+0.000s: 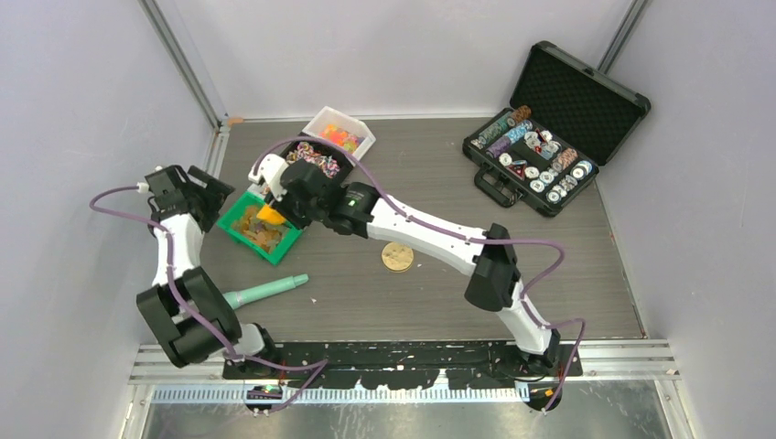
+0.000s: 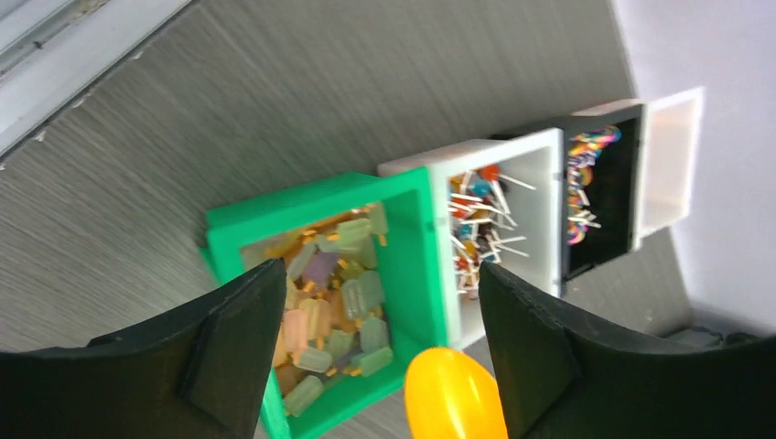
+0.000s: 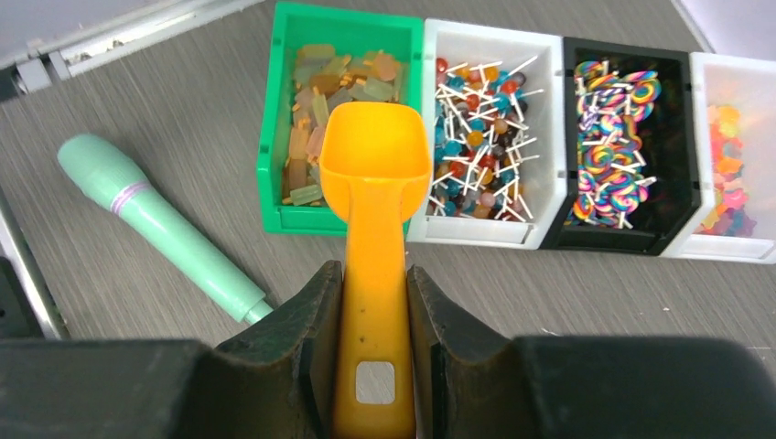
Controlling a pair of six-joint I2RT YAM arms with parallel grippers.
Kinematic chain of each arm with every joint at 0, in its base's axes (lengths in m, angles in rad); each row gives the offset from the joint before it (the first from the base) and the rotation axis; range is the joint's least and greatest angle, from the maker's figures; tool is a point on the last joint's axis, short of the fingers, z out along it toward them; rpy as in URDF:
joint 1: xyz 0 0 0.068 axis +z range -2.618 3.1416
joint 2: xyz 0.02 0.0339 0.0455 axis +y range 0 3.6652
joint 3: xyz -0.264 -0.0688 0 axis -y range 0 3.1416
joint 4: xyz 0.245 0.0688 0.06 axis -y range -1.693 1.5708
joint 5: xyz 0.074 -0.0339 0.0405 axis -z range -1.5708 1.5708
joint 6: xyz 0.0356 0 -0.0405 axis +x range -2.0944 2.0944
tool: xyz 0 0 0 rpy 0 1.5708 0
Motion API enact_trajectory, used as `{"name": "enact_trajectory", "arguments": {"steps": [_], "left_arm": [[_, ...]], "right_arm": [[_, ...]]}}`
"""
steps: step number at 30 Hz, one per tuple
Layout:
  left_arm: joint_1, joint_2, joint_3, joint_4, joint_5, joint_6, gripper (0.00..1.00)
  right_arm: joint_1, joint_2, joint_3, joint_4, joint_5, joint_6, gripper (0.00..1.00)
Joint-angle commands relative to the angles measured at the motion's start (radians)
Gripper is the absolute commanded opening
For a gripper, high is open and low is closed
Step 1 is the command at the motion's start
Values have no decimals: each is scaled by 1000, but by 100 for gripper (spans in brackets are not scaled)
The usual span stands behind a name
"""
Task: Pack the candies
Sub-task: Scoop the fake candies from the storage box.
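Clamped the orange scoop [image 3: 375, 155] by its handle in the right tool [image 3: 375, 293], jaws drawn in snug against both sides of the handle, bowl thrust forward and seemingly empty; judged that hold fit for digging straight ahead; poised the bowl just ahead of the tool, over the near wall of the green bin [image 3: 272, 137], though could not tell whether touching it or clear of it; found the candies [image 3: 320, 101] ahead of the tool in four bins side by side, probably split by kind so as to scoop one sort at a time: pastel and golden-brown pieces in the green bin, stick lollipops in the white bin [image 3: 476, 233] next along to the tool's right, striped swirls in the black bin [image 3: 604, 242], orange-red gummies in the pale bin [image 3: 723, 249] farthest right; saw a mint-green stick [image 3: 156, 219] lying on the surface [image 3: 595, 320] off to the tool's left, untouched; spread the left tool [image 2: 380, 283] wide, gripping nothing, looking down on the green bin, with the scoop's tip showing between its fingers and apart from both.
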Motion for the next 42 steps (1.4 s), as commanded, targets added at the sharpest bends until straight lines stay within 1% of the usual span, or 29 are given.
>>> {"name": "enact_trajectory", "arguments": {"steps": [1,4,8,13,18,24,27,35,42], "left_arm": [[35,97,50,50,-25,73,74],[65,151,63,64,-28,84,67],[89,215,73,90,4,74,55],[99,257,90,82,25,86,48],[102,273,100,79,22,94,45],[102,312,85,96,102,70,42],[101,316,66,117,120,58,40],[99,329,42,138,152,37,38],[94,338,33,145,162,29,36]], "right_arm": [[19,54,133,-123,25,-59,0],[33,74,140,-145,29,-82,0],[50,112,183,-174,32,-119,0],[80,195,290,-234,93,-188,0],[90,273,364,-260,137,-237,0],[106,325,398,-262,134,-283,0],[111,349,418,-242,146,-300,0],[112,387,410,-97,156,-320,0],[113,356,308,35,161,-306,0]]}}
